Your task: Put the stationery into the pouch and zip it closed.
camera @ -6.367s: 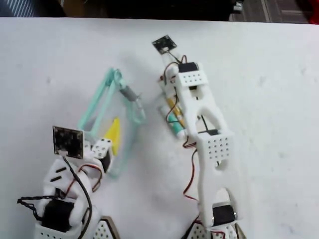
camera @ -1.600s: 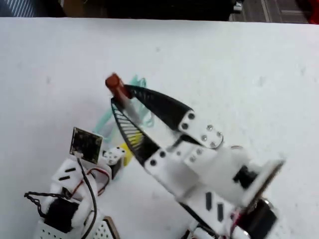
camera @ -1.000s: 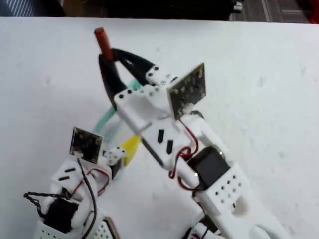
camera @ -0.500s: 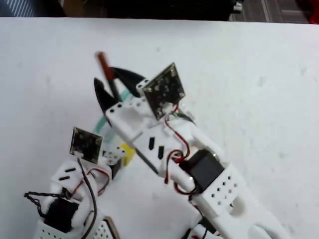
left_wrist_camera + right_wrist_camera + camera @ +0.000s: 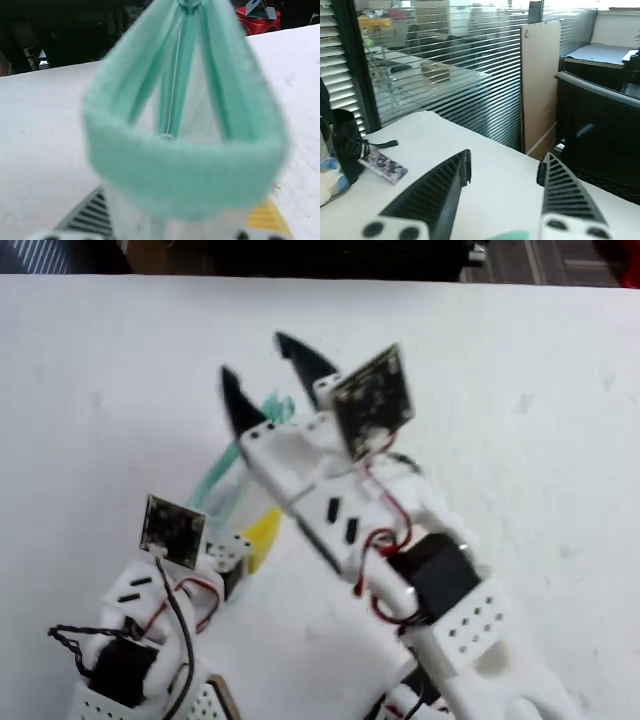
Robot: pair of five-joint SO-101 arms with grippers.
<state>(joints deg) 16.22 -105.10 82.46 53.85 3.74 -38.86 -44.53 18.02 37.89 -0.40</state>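
A clear pouch point(image 5: 218, 478) with a mint-green rim lies left of the table's middle, its mouth gaping wide point(image 5: 185, 175). My left gripper point(image 5: 228, 558) is at its near corner, shut on the pouch edge point(image 5: 160, 227). A yellow item point(image 5: 262, 530) shows through the pouch wall beside that grip point(image 5: 267, 219). My right gripper point(image 5: 252, 356) hangs over the far end of the pouch, raised and tilted away. It is open point(image 5: 507, 155) with nothing between its black fingers. What else lies inside the pouch is hidden by the right arm.
The white table point(image 5: 520, 390) stretches wide to the right and back. A small card point(image 5: 382, 166) and a dark bag point(image 5: 345, 145) lie far off on it. The table's far edge point(image 5: 400, 278) borders a dark room.
The red-capped pen held in my right gripper half a second ago is gone from its fingers, which have spread apart. That gripper has swung slightly right. The left arm has kept still.
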